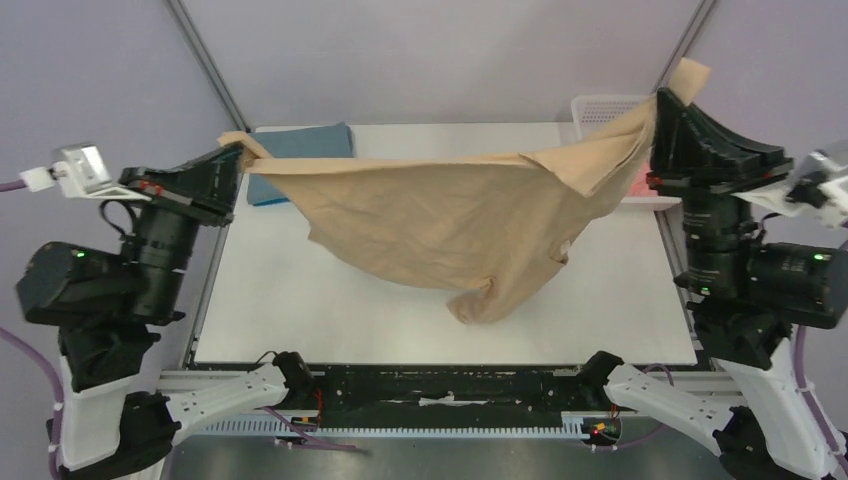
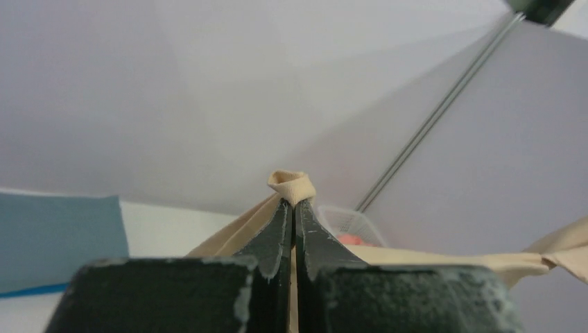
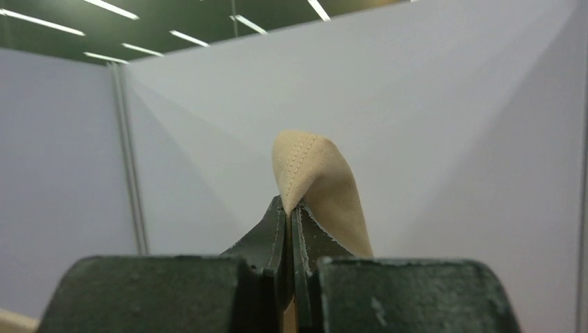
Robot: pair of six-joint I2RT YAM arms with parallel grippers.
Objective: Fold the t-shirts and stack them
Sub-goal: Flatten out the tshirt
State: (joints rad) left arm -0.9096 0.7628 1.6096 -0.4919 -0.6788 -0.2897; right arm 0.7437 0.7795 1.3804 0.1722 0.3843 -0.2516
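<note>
Both arms are up and the tan tee (image 1: 440, 220) is strung between them like washing on a line. The left gripper (image 1: 236, 156) is clamped on one corner. In its wrist view the jaws are pressed together with a little roll of tan cloth poking out past the tips. The right gripper (image 1: 664, 100) has the other corner pinched the same way, with a stitched hem standing up above its closed jaws.

The held edge runs left to right across the table (image 1: 300, 310), and the right end sits higher than the left. From that edge the body sags down and toward the near side. One sleeve (image 1: 480, 300) dangles lowest, a bit right of centre. I can't tell whether it brushes the table.

Neither arm is nearer the shirt, as each has an end. The cloth hangs below and between them, so I'd guess it gets lowered and dragged out flat with both ends coming down together. The right end has further to drop if the hem is to land square.

At the far left, just behind the left gripper, a folded blue tee (image 1: 300, 150) lies flat, so the stack is on the left arm's side. At the far right corner is the basket (image 1: 600, 106), with a pink tee (image 1: 640, 186) peeking out beside the right arm.
</note>
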